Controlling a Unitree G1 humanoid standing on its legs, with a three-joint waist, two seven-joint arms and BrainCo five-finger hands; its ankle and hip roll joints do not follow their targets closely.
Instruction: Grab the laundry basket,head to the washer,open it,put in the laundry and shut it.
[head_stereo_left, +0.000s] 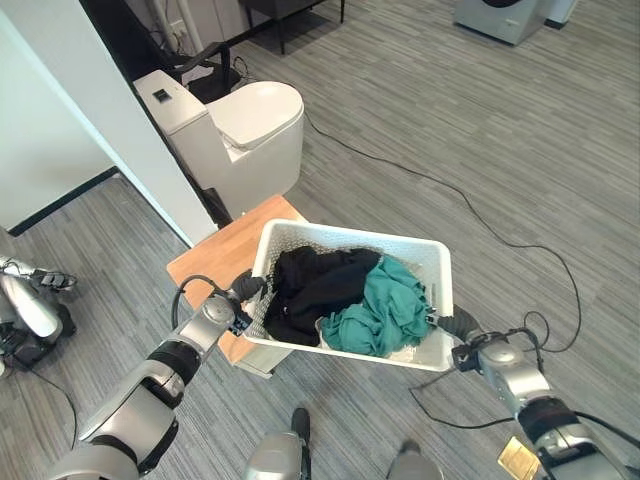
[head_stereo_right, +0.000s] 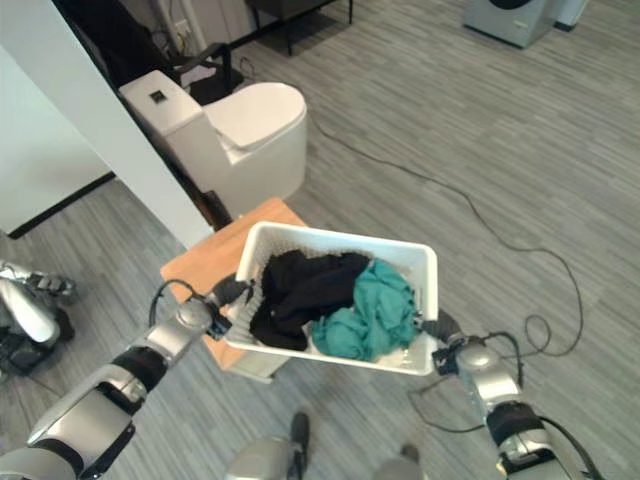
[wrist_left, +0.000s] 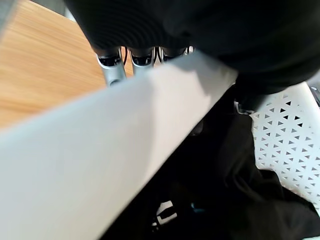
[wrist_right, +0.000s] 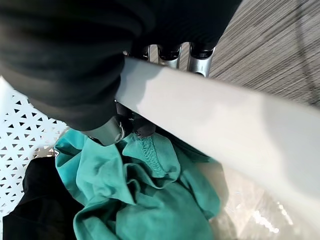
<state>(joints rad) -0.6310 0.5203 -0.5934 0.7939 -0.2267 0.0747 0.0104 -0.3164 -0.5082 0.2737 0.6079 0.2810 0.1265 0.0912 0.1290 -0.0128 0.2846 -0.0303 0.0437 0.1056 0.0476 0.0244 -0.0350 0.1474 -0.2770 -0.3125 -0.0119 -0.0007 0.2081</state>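
Each wrist view shows its robot hand, left (wrist_left: 120, 62) and right (wrist_right: 172, 55), hooked over the basket (head_stereo_left: 420, 250) rim; the basket's long side runs left to right between them.

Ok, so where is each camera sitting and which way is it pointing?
Left eye: head, looking down at the basket, stool and toilet; both arms show.
Right eye: same scene, slightly shifted.
Left wrist: along the left hand gripping the basket rim, black clothes beyond.
Right wrist: along the right hand on the opposite rim, green clothes beyond.
Both wrist views share the basket.
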